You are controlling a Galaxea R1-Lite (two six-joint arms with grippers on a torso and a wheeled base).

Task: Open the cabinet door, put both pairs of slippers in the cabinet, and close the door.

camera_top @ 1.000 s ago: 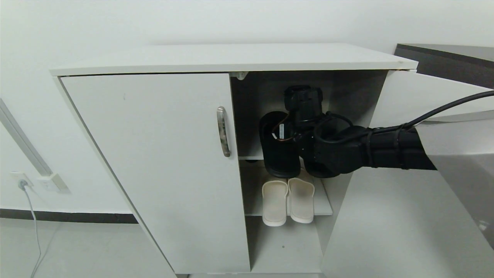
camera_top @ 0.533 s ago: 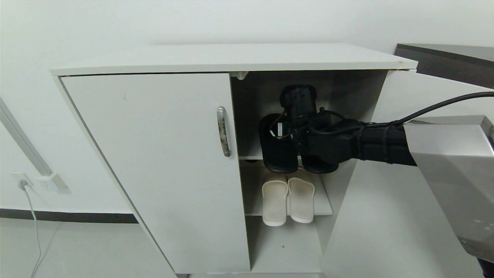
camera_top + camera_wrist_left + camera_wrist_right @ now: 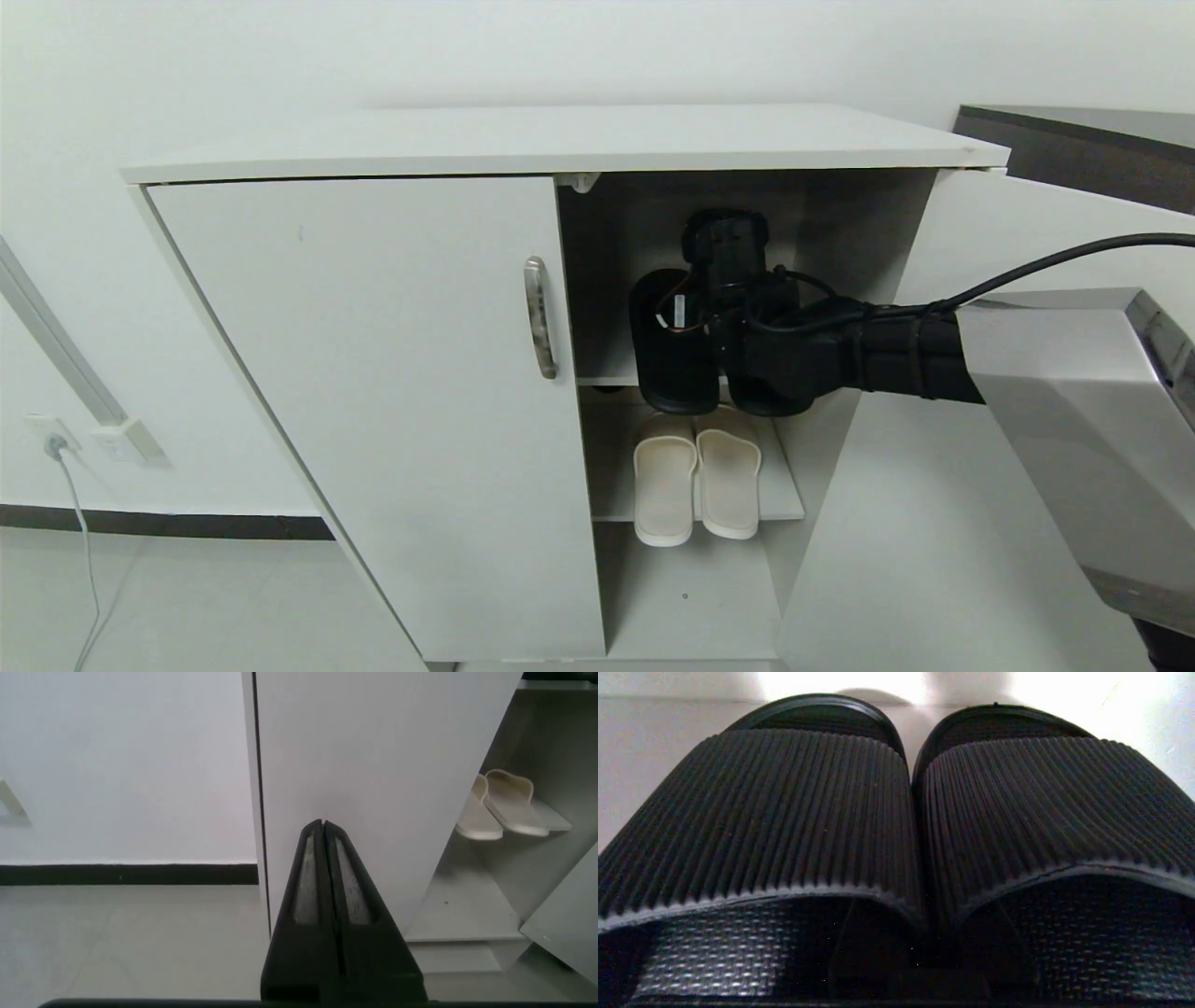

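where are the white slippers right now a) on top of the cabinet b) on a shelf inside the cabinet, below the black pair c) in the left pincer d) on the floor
b: the white slippers lie side by side on a shelf inside the open cabinet, below the black slippers.

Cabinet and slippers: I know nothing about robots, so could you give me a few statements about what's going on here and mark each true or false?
1. The white slippers lie on a shelf inside the cabinet. True.
2. Both cabinet doors are open. False: the left door is shut and the right door is open.
3. The black slippers are on the floor. False: they are up in the cabinet, above the white pair.
4. The left gripper is shut. True.
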